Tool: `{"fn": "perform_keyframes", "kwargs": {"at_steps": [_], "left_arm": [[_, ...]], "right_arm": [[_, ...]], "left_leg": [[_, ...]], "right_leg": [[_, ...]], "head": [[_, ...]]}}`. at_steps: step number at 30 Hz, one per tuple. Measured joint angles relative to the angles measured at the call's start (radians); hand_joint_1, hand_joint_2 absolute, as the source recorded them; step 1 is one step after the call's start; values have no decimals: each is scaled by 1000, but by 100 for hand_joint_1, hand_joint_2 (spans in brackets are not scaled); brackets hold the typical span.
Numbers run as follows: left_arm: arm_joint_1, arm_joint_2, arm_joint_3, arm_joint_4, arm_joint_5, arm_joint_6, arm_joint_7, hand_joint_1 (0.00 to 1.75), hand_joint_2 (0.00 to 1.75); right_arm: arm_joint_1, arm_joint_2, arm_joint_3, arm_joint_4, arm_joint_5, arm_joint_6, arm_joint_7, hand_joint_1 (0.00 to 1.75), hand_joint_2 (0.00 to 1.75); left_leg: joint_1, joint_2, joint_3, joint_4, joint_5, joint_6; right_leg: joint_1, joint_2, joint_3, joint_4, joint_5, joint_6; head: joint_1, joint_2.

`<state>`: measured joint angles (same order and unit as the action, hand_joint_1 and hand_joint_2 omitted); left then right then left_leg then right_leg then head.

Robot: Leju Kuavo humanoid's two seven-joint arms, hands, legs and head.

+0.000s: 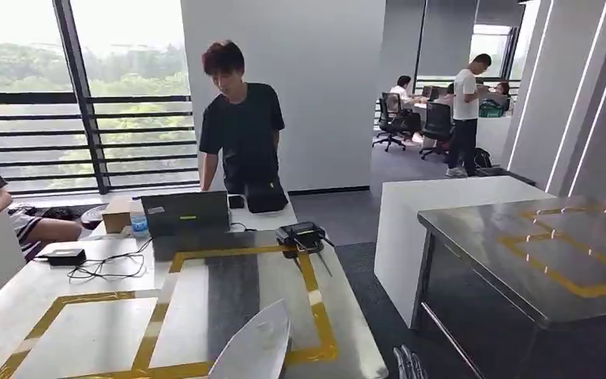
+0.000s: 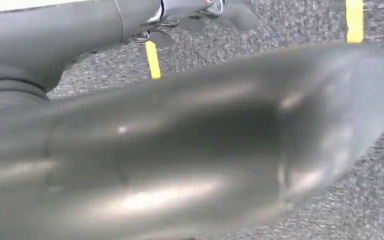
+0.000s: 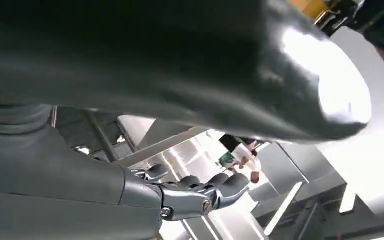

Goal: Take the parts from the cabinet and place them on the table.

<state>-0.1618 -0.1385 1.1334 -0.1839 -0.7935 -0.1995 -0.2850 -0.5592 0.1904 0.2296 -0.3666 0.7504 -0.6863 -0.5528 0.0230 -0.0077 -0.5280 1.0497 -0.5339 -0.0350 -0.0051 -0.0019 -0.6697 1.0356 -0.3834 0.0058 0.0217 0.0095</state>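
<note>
In the head view a silvery curved part rises at six o'clock over the white surface marked with yellow tape, and the right robot hand peeks in at five o'clock. The left wrist view has the left robot hand's thumb blurred and close above grey carpet; whether the left robot hand is clamped on the part I cannot tell. In the right wrist view the right robot hand's thumb lies across twelve o'clock, with the rest of the hand below it, fingers curled on nothing.
</note>
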Motion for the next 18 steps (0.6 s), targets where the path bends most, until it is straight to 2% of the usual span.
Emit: {"fn": "perform_keyframes", "kwargs": {"at_steps": [1, 2, 3, 4, 5, 6, 7, 8, 9, 10, 11, 12, 13, 14, 16, 17, 18], "left_arm": [[1, 0, 0, 0, 0, 0, 0, 0, 0], [3, -2, 0, 0, 0, 0, 0, 0, 0], [2, 0, 0, 0, 0, 0, 0, 0, 0], [2, 0, 0, 0, 0, 0, 0, 0, 0], [3, 0, 0, 0, 0, 0, 0, 0, 0], [4, 0, 0, 0, 0, 0, 0, 0, 0], [6, 0, 0, 0, 0, 0, 0, 0, 0], [7, 0, 0, 0, 0, 0, 1, 0, 0], [9, 0, 0, 0, -2, 0, 1, 0, 0], [10, 0, 0, 0, -3, 2, 1, 0, 0], [10, 0, 0, 0, -3, 4, 0, 0, 0], [9, -2, 0, 0, -4, 7, -1, 0, 0], [9, -8, 0, 1, -6, 8, -2, 0, 0], [7, -6, 0, -1, -5, 9, -3, 0, 0], [9, -6, 0, 0, -6, 9, -3, 0, 0], [12, -7, 0, 0, -6, 9, -4, 0, 0], [14, -4, 0, 0, -6, 9, -4, 0, 0]], "right_arm": [[2, 1, 0, 0, -2, 1, 0, 0, 0], [5, 1, -1, 0, -6, 2, 0, 0, 0], [7, 1, -2, 0, -9, 3, 0, 0, 0], [8, 1, -2, 0, -9, 4, -1, 0, 0], [8, 1, -2, 0, -11, 5, -4, 0, 0], [11, 2, -3, 0, -15, 8, -5, 0, 0], [16, 2, -3, 0, -18, 9, -5, 0, 0], [22, 2, -3, 0, -18, 11, -6, 0, 0], [26, 2, -3, 0, -19, 11, -8, 0, 0], [26, 2, -3, 0, -20, 12, -11, 0, 0], [25, 4, -3, -2, -20, 13, -16, 0, 0], [22, 5, -3, -6, -21, 14, -19, 0, 0], [19, 6, -3, -11, -21, 16, -22, 0, 0], [17, 8, -3, -13, -21, 16, -23, 0, 0], [16, 10, -4, -13, -21, 18, -22, 0, 0], [16, 11, -4, -13, -21, 19, -22, 0, 0], [15, 15, -4, -13, -21, 19, -24, 0, 0]], "left_leg": [[-3, 0, -6, 2, 7, 11], [2, 4, -14, -2, 19, 27], [0, 5, -26, -2, 28, 35], [-1, 6, -39, -2, 39, 42], [-3, 6, -53, -2, 49, 43], [-6, 6, -68, -1, 60, 46], [-9, 6, -82, 0, 70, 48], [-12, 6, -95, 0, 80, 50], [-16, 6, -106, 1, 89, 50], [-19, 6, -116, 1, 97, 50], [-24, 6, -122, 0, 105, 51], [-23, 7, -126, 0, 113, 51], [-27, 9, -132, -1, 121, 44], [-17, 10, -131, -7, 131, 38], [-10, 10, -130, -21, 152, 26], [-16, 9, -129, -34, 165, 19], [-17, 8, -142, -28, 148, 17]], "right_leg": [[-3, 1, -3, -3, 9, 7], [-6, 0, -10, 0, 5, 13], [-7, 1, -20, 24, -36, 17], [-7, 1, -39, 80, -94, 20], [-6, 1, -62, 159, -153, 22], [-5, 1, -82, 238, -198, 23], [-3, 1, -92, 294, -219, 20], [0, 2, -83, 314, -213, 15], [5, 2, -52, 291, -188, 6], [13, 3, -2, 230, -153, -7], [22, 4, 64, 142, -125, -24], [36, 7, 130, 47, -128, -50], [36, 4, 162, -10, -158, -68], [41, 1, 156, -12, -146, -56], [47, 3, 151, -24, -130, -70], [42, 3, 150, -48, -108, -75], [32, -4, 153, -69, -85, -62]], "head": [[0, 0], [0, 0], [2, 0], [3, 0], [3, 0], [3, 0], [3, 0], [4, 0], [4, 0], [4, 0], [5, 0], [4, 0], [1, 0], [4, 0], [6, 0], [6, 0], [6, 0]]}}
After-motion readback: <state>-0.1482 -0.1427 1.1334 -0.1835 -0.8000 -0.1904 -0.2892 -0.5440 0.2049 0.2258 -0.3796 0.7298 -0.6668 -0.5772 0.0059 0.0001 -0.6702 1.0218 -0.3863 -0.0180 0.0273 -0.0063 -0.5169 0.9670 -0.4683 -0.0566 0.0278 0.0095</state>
